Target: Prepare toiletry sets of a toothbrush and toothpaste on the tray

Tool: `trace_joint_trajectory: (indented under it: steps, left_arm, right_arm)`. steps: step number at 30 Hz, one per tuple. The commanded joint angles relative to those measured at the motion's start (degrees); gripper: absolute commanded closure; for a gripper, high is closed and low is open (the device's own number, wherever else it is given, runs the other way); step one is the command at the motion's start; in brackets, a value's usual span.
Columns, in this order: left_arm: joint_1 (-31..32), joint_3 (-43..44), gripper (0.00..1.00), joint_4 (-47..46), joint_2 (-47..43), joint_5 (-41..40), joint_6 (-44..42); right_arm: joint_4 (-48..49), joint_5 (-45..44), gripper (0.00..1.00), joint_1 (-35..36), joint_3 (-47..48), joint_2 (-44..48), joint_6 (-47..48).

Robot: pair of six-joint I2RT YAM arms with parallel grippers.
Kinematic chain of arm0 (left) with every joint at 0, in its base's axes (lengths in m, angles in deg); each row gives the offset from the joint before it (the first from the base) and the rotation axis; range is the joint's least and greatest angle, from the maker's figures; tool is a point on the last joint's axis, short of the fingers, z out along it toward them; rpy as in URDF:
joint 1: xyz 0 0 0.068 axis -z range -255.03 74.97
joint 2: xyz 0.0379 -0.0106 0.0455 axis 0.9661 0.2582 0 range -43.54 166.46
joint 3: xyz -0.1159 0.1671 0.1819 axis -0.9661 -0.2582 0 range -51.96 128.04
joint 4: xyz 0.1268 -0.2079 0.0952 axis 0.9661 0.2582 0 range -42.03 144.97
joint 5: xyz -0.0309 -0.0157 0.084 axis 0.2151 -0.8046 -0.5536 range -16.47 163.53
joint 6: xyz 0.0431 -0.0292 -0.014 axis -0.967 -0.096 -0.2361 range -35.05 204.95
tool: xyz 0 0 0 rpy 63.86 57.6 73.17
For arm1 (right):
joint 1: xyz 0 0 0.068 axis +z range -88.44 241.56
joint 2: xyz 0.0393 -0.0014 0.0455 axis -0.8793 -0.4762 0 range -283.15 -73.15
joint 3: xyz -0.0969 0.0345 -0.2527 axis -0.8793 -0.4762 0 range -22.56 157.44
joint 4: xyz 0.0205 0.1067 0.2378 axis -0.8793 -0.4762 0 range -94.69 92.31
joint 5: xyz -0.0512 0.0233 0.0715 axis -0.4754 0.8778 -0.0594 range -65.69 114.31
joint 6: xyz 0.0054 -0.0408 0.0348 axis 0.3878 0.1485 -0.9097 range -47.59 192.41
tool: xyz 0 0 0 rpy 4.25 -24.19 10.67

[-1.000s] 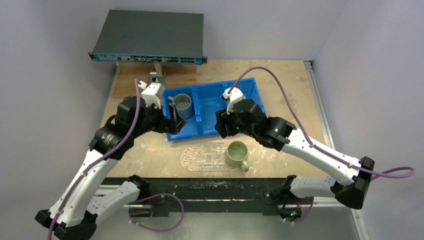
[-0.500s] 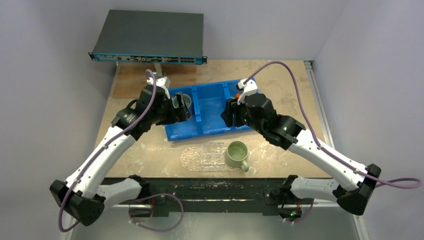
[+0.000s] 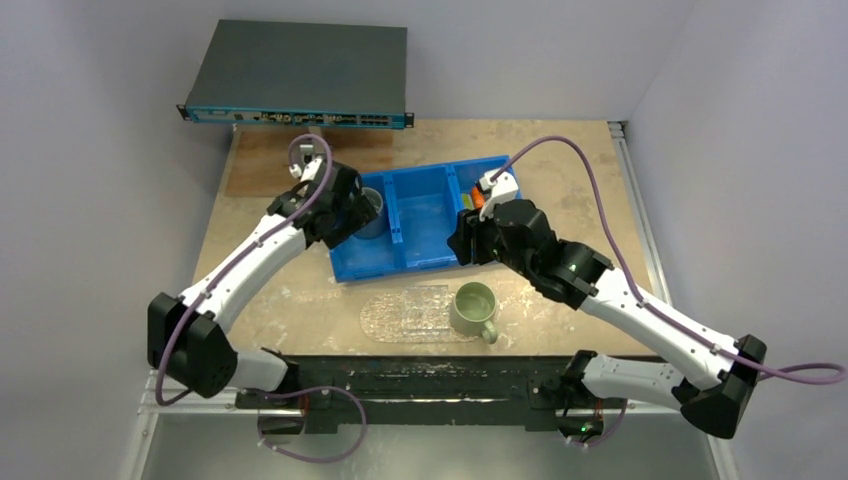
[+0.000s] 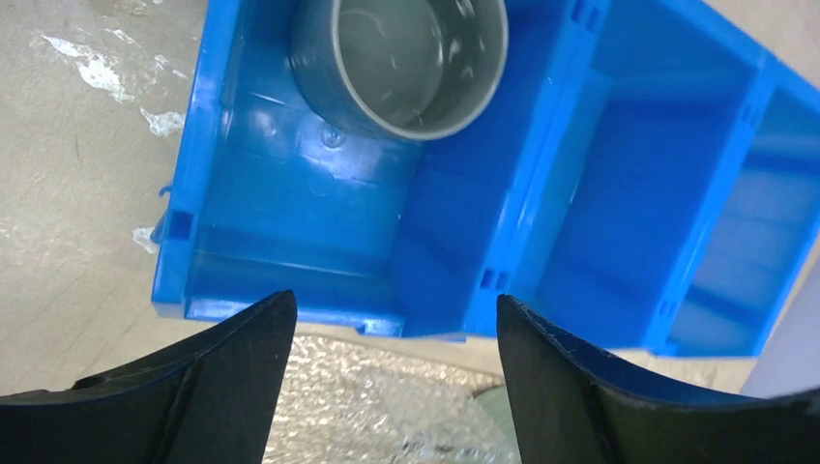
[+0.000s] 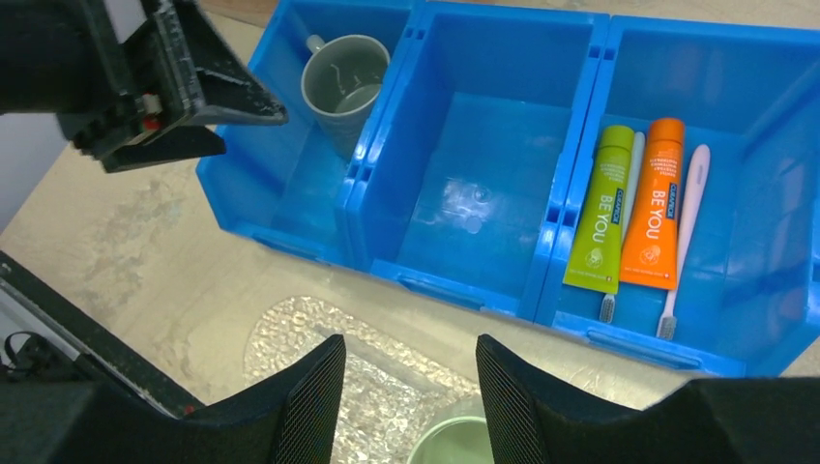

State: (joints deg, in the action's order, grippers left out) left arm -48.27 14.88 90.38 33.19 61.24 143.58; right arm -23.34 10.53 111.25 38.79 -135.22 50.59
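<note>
Both toothpaste tubes lie flat in the right compartment of the blue bin [image 5: 445,288]. The green tube [image 5: 600,208] and the orange tube [image 5: 658,203] are side by side, and each carries "BE YOU" in white letters; the smaller print above it I cannot read. One toothbrush [image 5: 632,159] lies between the tubes, and the other toothbrush [image 5: 688,213] lies just right of the orange one. The grey mug [image 4: 401,58] stands in the left compartment. The tray [image 3: 400,318] lies on the counter [image 3: 280,300] in front of the bin, with a pale-green mug [image 3: 474,306] on its right end. The left jaws stand apart and empty over the left compartment. The right jaws are also apart and empty, above the bin's near side.
</note>
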Motion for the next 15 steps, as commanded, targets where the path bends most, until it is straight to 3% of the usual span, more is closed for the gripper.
trace_joint_trajectory:
  steps: [1,15]
  left_arm:
    - [-1.29,4.43,0.27,-1.74,4.00,-4.48,8.29]
    - [-3.99,17.73,0.43,5.52,19.74,-4.20,14.77]
  right_arm:
    - [0.78,1.06,0.46,-0.04,-0.91,2.09,0.51]
    - [-0.48,2.79,0.46,-0.03,-3.00,5.52,1.86]
